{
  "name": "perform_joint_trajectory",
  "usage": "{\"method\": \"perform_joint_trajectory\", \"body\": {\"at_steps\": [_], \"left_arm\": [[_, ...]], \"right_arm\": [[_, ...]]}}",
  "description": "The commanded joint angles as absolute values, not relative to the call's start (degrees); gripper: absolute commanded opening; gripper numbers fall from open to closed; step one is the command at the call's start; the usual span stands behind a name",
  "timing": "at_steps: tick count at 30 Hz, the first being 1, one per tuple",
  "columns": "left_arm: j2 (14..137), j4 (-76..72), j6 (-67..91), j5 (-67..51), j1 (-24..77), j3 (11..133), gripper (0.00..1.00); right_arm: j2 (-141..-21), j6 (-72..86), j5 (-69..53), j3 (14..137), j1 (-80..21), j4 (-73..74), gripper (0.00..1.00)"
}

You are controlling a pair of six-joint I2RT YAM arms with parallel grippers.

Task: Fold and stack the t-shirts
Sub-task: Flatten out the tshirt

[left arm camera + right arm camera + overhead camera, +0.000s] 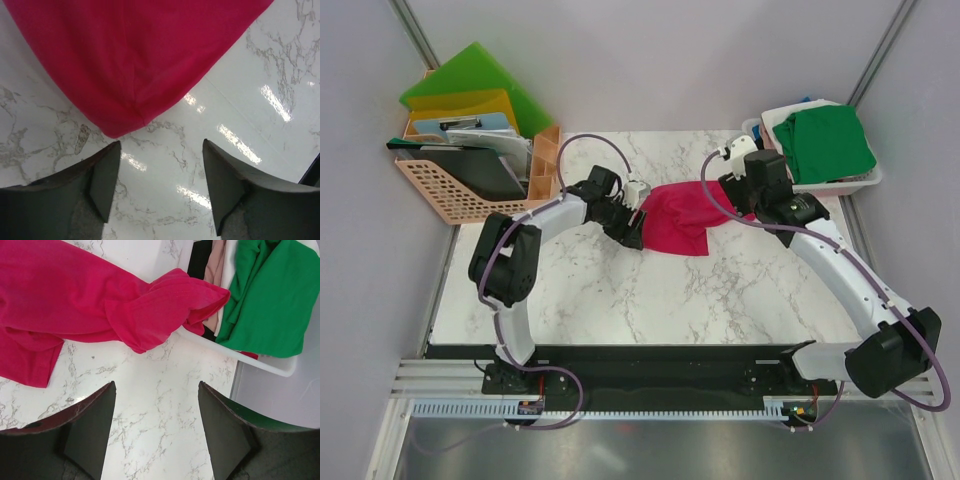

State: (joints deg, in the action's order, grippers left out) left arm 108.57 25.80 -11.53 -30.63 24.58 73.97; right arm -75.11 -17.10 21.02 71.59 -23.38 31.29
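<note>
A white marble-patterned table [720, 290] stands between plain pale grey walls [650, 60].

Near table [720, 290] lies open; crimson t-shirt [682, 218] and white bin [260, 363] crowd the far side.

crimson t-shirt [680, 218] rumpled flat, green t-shirt [825, 143] flat on the pile in the bin

You can count more than 5 t-shirts: 1 crimson-pink t-shirt [682, 220] on the worktop [620, 290] and more than 4 in the 1 white basket [260, 362]. Those include 1 green t-shirt [270, 300], 1 white t-shirt [229, 275], 1 beige-pink t-shirt [216, 265] and 1 black t-shirt [200, 257]. You have 2 arms, a left arm [545, 215] and a right arm [840, 265]. They carry 2 end effectors, the left end effector [161, 145] and the right end effector [156, 385], each with 2 fingers [100, 180]. At the back left you see 1 orange rack [445, 195], 1 green folder [470, 75] and 1 yellow folder [470, 105].
</note>
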Motion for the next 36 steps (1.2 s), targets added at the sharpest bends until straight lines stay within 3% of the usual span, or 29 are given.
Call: {"method": "perform_joint_trajectory", "body": {"at_steps": [1,2,4,6,12,16,17,20,30,36], "left_arm": [[112.0,26.5,-8.8,-32.8,25.0,78.3,0.68],[112.8,27.1,-8.9,-32.6,25.1,78.9,0.57],[114.1,27.7,-9.1,-32.5,25.3,79.7,0.48],[115.4,27.7,-9.4,-31.6,25.7,80.5,0.02],[115.8,27.7,-9.4,-25.8,26.8,80.3,0.02],[113.4,27.0,-10.2,-23.2,28.0,79.3,0.29],[112.5,26.1,-10.2,-22.2,28.9,78.8,0.42],[110.9,25.2,-10.5,-20.1,30.9,77.6,0.53],[117.9,24.6,-10.5,-5.3,36.2,82.8,0.51],[115.3,24.5,-8.2,-0.3,37.3,83.6,0.51]], "right_arm": [[-73.3,-16.3,20.8,70.4,-23.3,29.5,0.74],[-73.1,-16.2,20.2,70.1,-23.3,29.4,0.74],[-72.9,-15.7,19.6,69.3,-23.3,29.3,0.74],[-72.5,-15.6,18.7,68.6,-23.3,29.0,0.74],[-72.4,-15.6,19.0,67.4,-23.3,28.5,0.74],[-72.6,-15.6,19.2,66.8,-23.3,28.0,0.74],[-72.7,-15.6,19.2,66.7,-23.3,28.0,0.75],[-72.9,-15.6,19.1,66.6,-23.2,27.8,0.75],[-73.2,-15.6,18.4,66.2,-23.3,27.7,0.75],[-73.7,-15.9,18.7,66.1,-23.3,27.6,0.75]]}}
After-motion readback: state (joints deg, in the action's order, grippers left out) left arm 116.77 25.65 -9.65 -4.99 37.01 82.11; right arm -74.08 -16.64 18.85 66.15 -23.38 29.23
